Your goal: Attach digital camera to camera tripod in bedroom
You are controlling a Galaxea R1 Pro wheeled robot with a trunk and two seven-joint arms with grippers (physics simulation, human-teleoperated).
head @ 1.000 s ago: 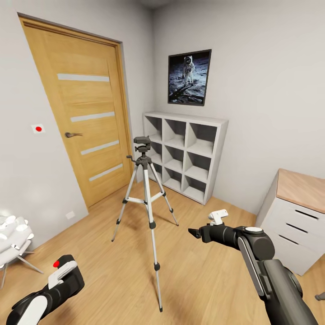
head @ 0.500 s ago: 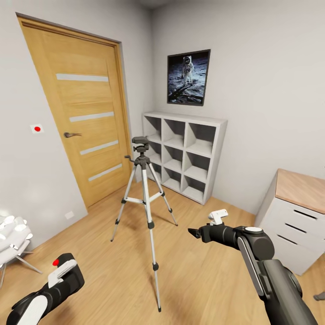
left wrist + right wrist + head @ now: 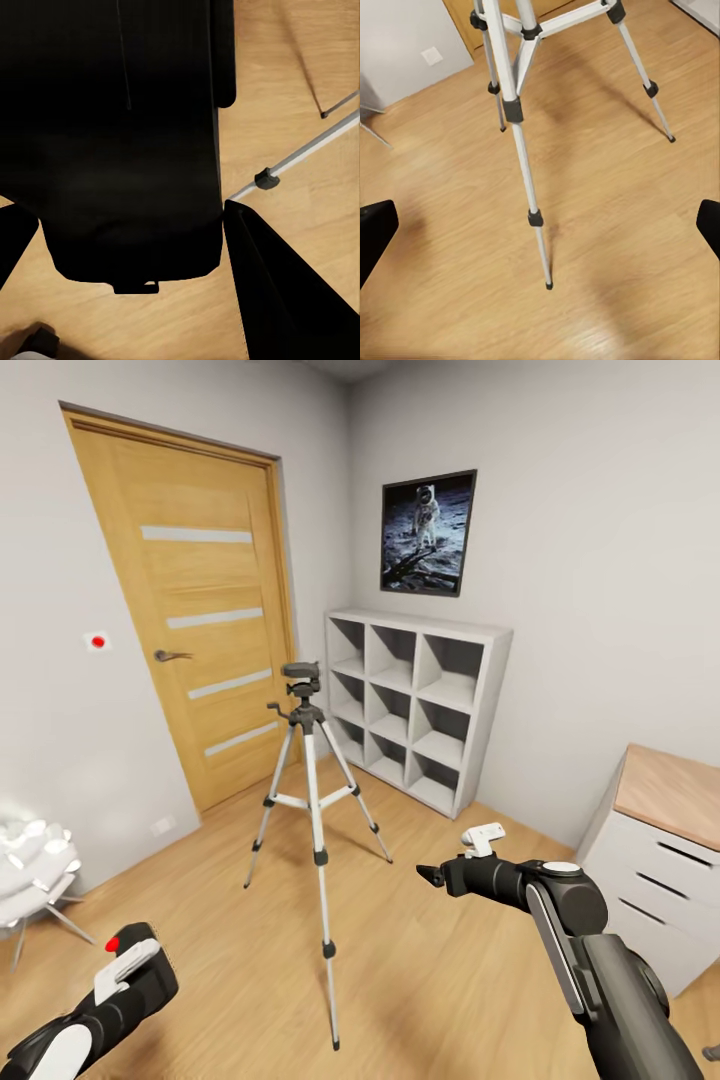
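Observation:
The camera tripod (image 3: 308, 760) stands on the wood floor in front of the door, its black pan head bare. In the left wrist view a boxy black body, the digital camera (image 3: 127, 142), sits tight between the dark fingers (image 3: 277, 300) of my left gripper (image 3: 127, 247), which is shut on it. That left gripper (image 3: 135, 975) hangs low at the near left, well short of the tripod. My right gripper (image 3: 432, 876) floats open to the right of the tripod's legs. The right wrist view looks down on the tripod (image 3: 514, 105) between its spread fingertips (image 3: 375, 225).
A wooden door (image 3: 200, 610) is behind the tripod. White cube shelves (image 3: 420, 710) stand against the far wall under a moon poster (image 3: 428, 532). A white drawer unit with a wood top (image 3: 660, 840) is at the right, a white chair (image 3: 30, 865) at the left.
The whole head view has shifted, so the room sits further right in the picture and the tripod looks about the same size. My right arm keeps its pose; the left has moved slightly left.

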